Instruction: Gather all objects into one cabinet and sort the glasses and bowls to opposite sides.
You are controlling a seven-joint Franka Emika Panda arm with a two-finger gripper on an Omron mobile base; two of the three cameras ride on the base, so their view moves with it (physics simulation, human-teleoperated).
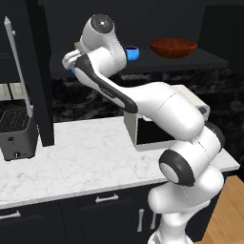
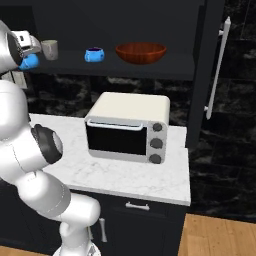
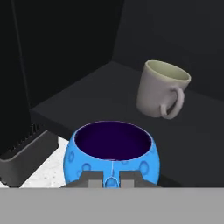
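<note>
Tool [image 3: 111, 180] is clamped on the handle of a bright blue mug [image 3: 113, 151], with both dark tips pinching the handle close together at the bottom of the hand view. Holding it by the handle keeps the mug upright and level, which looks like the sensible way to slide it onto a shelf without tipping. The mug hangs just past the front edge of the dark cabinet shelf [image 3: 87, 98], over the white marble surface [image 1: 86, 152] below, so it's probably about to be set down or has just come off the shelf; can't tell which.

Just beyond it on the shelf stands the off-white mug [image 3: 162, 89], upright, handle to the right in the hand view, close to the held mug but not touching. Further along the shelf in the right base view is the second blue mug [image 2: 94, 54], then the wide reddish-brown bowl [image 2: 141, 52] well past it. The bowl probably belongs at that far end, away from the mugs. The cabinet door [image 2: 216, 75] hangs open beyond the toaster oven [image 2: 127, 127].
</note>
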